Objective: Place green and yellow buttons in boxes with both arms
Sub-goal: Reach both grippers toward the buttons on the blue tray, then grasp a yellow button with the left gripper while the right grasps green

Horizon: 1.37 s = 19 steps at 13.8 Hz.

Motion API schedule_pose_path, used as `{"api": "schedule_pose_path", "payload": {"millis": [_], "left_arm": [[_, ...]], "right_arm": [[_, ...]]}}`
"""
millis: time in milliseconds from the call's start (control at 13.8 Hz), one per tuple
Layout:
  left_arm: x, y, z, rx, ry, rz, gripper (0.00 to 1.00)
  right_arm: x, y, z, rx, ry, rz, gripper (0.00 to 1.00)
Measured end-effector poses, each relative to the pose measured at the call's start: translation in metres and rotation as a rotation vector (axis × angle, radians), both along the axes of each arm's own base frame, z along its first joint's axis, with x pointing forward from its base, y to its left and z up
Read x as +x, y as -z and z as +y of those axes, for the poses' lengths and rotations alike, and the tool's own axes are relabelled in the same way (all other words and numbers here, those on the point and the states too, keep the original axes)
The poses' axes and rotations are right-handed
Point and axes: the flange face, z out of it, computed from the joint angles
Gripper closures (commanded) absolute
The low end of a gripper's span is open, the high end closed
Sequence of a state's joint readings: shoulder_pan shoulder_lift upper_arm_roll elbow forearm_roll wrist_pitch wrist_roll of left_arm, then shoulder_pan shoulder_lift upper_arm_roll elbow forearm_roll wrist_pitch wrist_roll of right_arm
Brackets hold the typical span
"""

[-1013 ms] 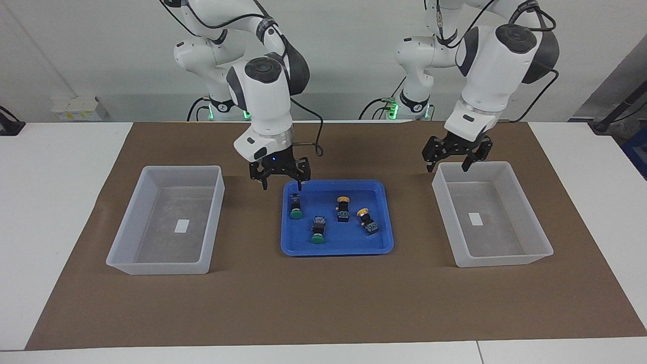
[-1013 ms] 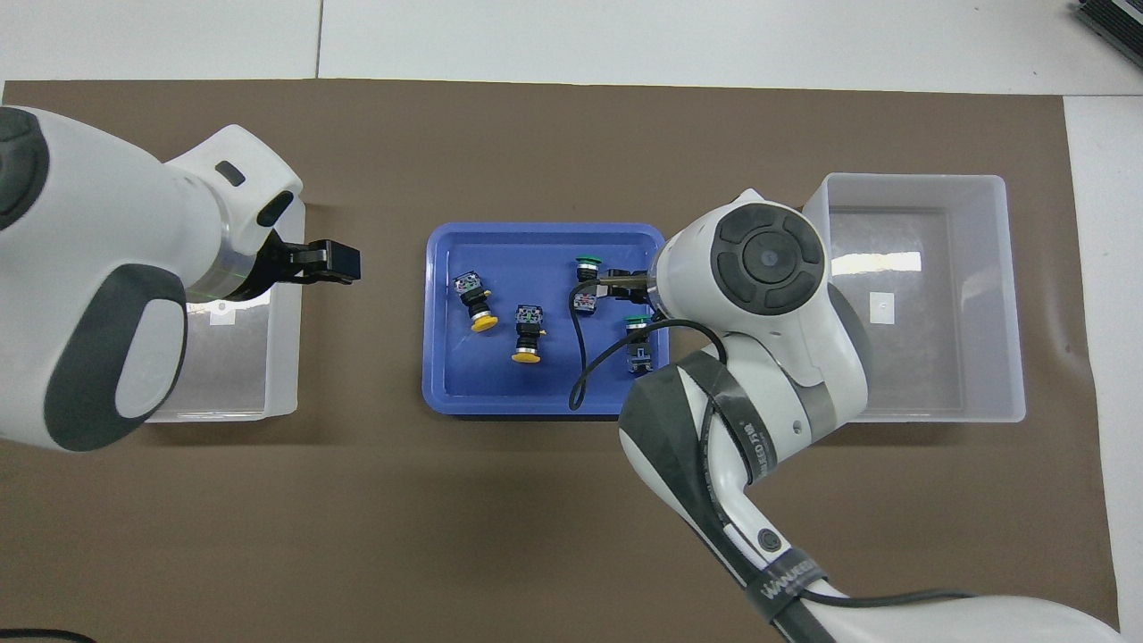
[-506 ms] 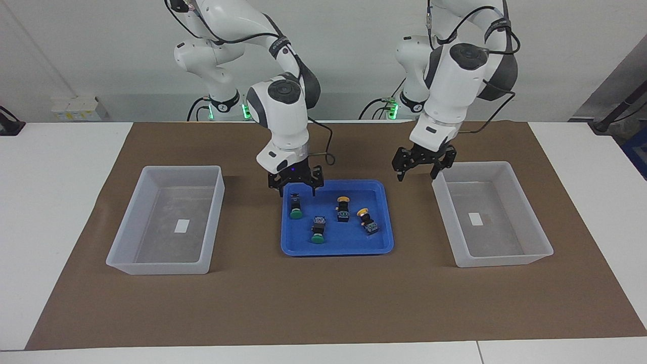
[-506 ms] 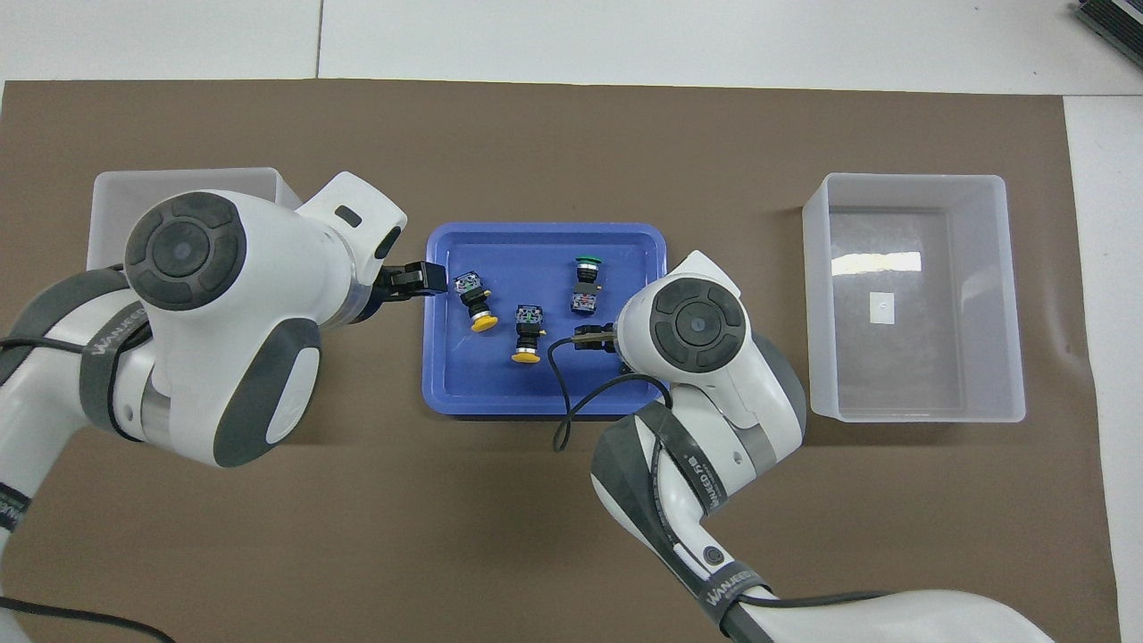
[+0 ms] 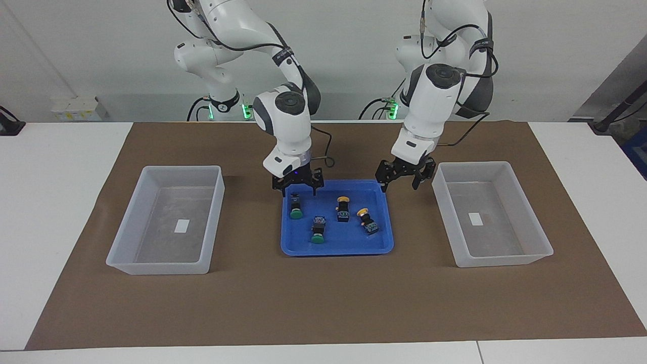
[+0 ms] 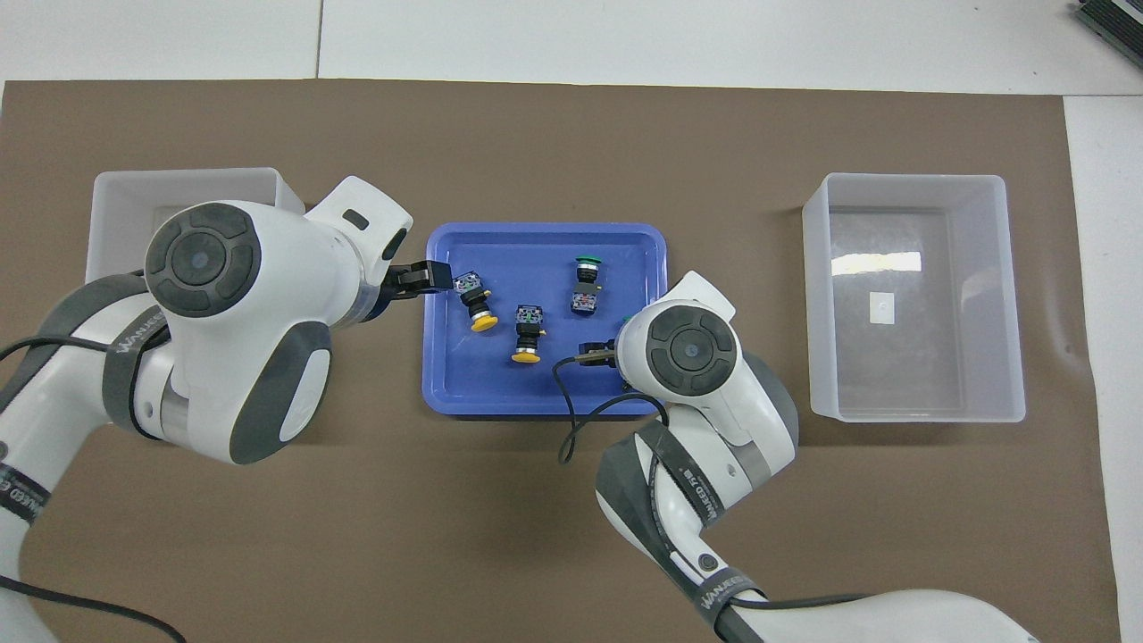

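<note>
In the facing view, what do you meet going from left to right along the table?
Clear box → green button → green button → yellow button → yellow button → clear box. All four buttons lie in the blue tray.

Four buttons (image 5: 331, 216) are lying in the tray (image 5: 385, 237) at the worktop's middle, one box (image 5: 131, 253) sitting toward the right arm's end, another box (image 5: 536, 253) toward the left arm's end.
</note>
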State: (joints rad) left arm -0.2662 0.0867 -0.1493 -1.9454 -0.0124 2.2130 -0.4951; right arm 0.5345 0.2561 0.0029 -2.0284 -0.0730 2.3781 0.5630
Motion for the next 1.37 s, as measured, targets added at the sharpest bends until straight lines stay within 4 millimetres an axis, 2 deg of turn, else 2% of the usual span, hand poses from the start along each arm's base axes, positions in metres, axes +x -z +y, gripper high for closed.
{"api": "schedule_pose_path", "payload": {"millis": [434,506,579,723,940,1085,1230,1374], "left_arm": [[0.000,0.005,-0.005,-0.019,-0.024,-0.026,0.00],[-0.002,0.012,-0.009,-0.023,-0.028,-0.027,0.00],[-0.004,0.024,-0.016,-0.028,-0.034,-0.023,0.00],[-0.005,0.065,-0.040,-0.050,-0.058,-0.017,0.00],[-0.002,0.117,-0.055,-0.056,-0.081,0.016,0.00],[-0.002,0.130,-0.060,-0.064,-0.105,0.020,0.00],[-0.002,0.134,-0.062,-0.071,-0.119,0.018,0.00],[0.000,0.137,-0.062,-0.079,-0.128,0.010,0.00]], "right_arm": [[-0.008,0.013,0.011,-0.021,-0.048,-0.014,0.28],[-0.007,0.015,0.011,-0.024,-0.051,-0.017,0.35],[-0.007,0.016,0.011,-0.027,-0.053,-0.020,0.49],[-0.006,0.018,0.011,-0.035,-0.050,-0.025,0.99],[-0.006,0.018,0.011,-0.035,-0.032,-0.031,1.00],[-0.002,0.010,0.010,-0.021,0.026,-0.047,1.00],[0.006,-0.019,-0.003,0.001,0.080,-0.082,1.00],[0.018,-0.057,-0.037,0.005,0.144,-0.102,1.00]]}}
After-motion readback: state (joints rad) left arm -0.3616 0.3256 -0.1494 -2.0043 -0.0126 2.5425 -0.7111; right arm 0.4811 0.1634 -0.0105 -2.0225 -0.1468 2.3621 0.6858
